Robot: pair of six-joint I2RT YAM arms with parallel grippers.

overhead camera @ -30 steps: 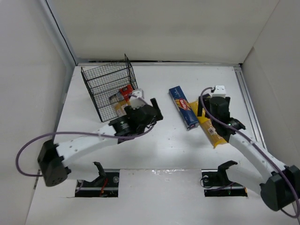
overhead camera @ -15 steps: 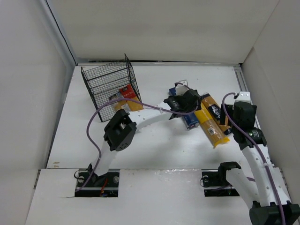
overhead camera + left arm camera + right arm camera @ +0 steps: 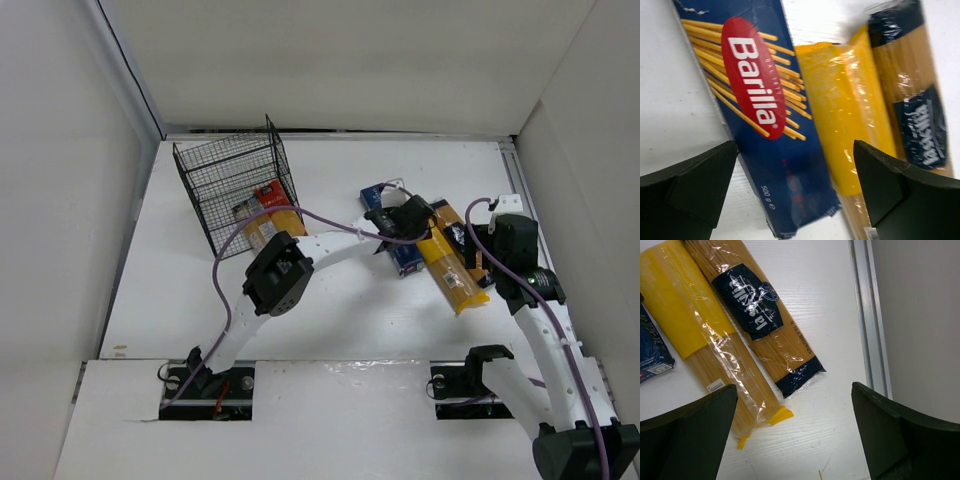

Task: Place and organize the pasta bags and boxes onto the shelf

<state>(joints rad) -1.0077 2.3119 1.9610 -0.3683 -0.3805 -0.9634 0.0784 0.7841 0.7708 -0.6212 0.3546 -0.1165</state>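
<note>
The dark blue box lies flat mid-table, with the yellow bag and the orange-yellow black-labelled bag beside it on the right. My left gripper hovers open over the box; in the left wrist view the box, the yellow bag and the black-labelled bag lie between and beyond its spread fingers. My right gripper is open and empty to the right of the bags. The black wire shelf holds the red-and-yellow bag and a tan pack.
White walls enclose the table on the left, back and right. A metal rail runs along the table's right edge, close to the right gripper. The left arm's purple cable loops over the table in front of the shelf.
My left arm swung from the shelf across to the blue box and now sits slightly further right over it. My right arm pulled back to the right of the bags.
</note>
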